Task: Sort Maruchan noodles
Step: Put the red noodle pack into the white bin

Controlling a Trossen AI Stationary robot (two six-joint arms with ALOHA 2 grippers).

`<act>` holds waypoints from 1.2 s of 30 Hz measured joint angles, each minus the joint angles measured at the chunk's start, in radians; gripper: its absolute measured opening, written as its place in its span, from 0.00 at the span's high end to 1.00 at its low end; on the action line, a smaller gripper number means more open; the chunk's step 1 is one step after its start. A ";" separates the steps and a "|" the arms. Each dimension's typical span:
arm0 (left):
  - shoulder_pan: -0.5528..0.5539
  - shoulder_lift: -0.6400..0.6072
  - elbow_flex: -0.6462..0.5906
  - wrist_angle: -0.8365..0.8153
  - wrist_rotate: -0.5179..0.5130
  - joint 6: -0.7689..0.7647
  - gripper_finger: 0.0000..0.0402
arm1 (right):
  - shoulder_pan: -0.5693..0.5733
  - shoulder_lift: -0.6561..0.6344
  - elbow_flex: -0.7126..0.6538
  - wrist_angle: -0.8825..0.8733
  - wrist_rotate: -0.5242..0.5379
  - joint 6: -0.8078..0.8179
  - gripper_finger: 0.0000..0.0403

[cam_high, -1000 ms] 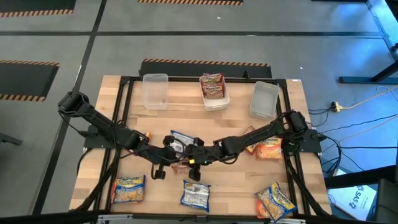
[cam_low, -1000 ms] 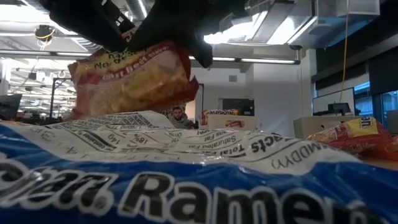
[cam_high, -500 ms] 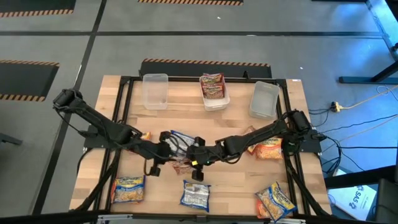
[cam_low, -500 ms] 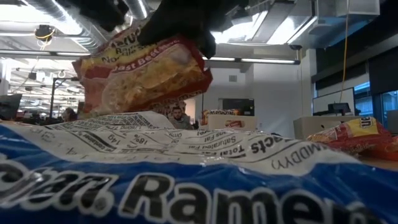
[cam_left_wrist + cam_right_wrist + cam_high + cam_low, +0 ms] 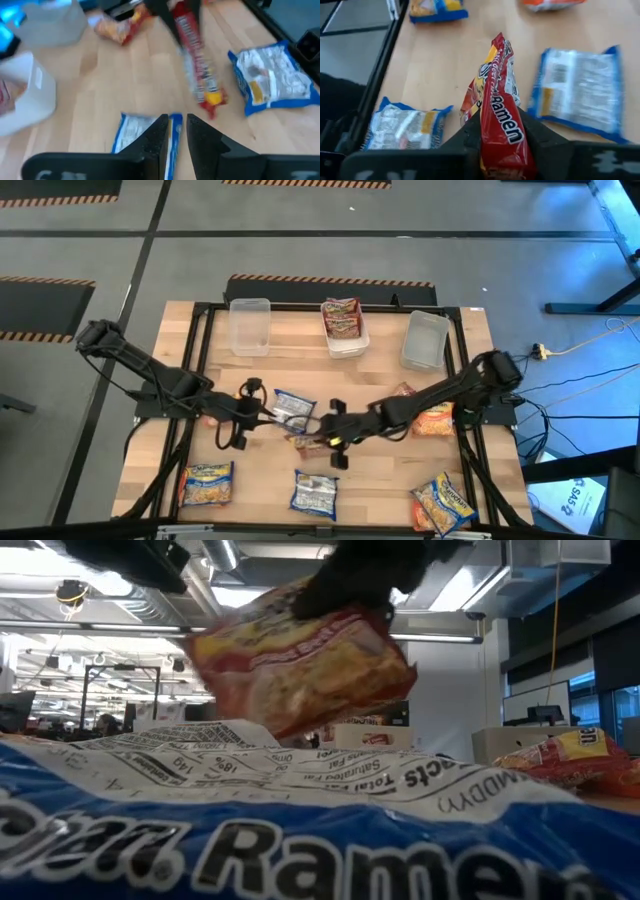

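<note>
Right arm: reaches from the table's right edge toward the middle, stretched low and long. Right gripper [image 5: 499, 131]: fingers clamped on the edge of a red packet [image 5: 500, 110], which stands on edge between them, clear of the table; crinkly glossy plastic, flat and rectangular, white lettering down its side. In the low view this red packet [image 5: 300, 665] hangs tilted under the dark gripper.

Left arm: reaches from the table's left edge toward the middle, bent at the elbow. Left gripper [image 5: 173, 131]: fingers nearly together with only a narrow gap, nothing between them; hovering over a blue-and-white packet [image 5: 135, 132] lying flat just under the fingertips. The red packet [image 5: 197, 65] hangs ahead of this gripper, held by the other one.

Packets on the table, all flat, crinkled plastic:
- blue-and-white, second one [image 5: 314, 493], just in front of the right gripper, nearer the table's front edge;
- yellow-and-blue [image 5: 206, 483], well to the left gripper's near side;
- yellow-and-blue, another [image 5: 443, 502], by the front right corner;
- orange pair [image 5: 430, 416] beside the right arm's forearm.

Bins, clear rigid plastic, rectangular, in a row beyond both grippers: left bin [image 5: 249, 326]; middle bin [image 5: 346, 340] holding red packets; right bin [image 5: 425, 340].

Table [image 5: 300, 370]: pale wood planks, black metal frame.
</note>
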 joint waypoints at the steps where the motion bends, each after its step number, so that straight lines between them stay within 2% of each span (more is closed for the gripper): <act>1: 0.005 -0.006 -0.016 0.035 -0.005 0.019 0.86 | -0.006 -0.032 -0.038 0.024 0.003 -0.005 0.86; 6: 0.054 -0.012 -0.101 0.223 -0.017 0.107 0.89 | -0.068 -0.207 -0.236 0.175 0.009 -0.102 0.86; 11: 0.107 -0.010 -0.161 0.291 -0.001 0.121 0.92 | -0.179 -0.380 -0.413 0.273 -0.049 -0.183 0.85; 14: 0.122 -0.014 -0.178 0.331 0.012 0.103 0.94 | -0.246 -0.487 -0.466 0.279 -0.067 -0.192 0.85; 22: 0.161 -0.013 -0.215 0.378 0.014 0.072 0.98 | -0.433 -0.705 -0.544 0.267 -0.078 -0.339 0.85; 26: 0.165 -0.013 -0.244 0.447 0.014 0.071 1.00 | -0.538 -0.740 -0.548 0.269 -0.078 -0.430 0.85; 30: 0.162 -0.013 -0.248 0.428 0.014 0.055 0.99 | -0.643 -0.728 -0.547 0.222 -0.087 -0.506 0.85; 33: 0.162 -0.006 -0.249 0.418 0.014 0.047 0.98 | -0.706 -0.690 -0.548 0.205 -0.127 -0.538 0.85; 36: 0.162 -0.005 -0.249 0.419 0.014 0.045 0.96 | -0.760 -0.654 -0.548 0.230 -0.218 -0.601 0.85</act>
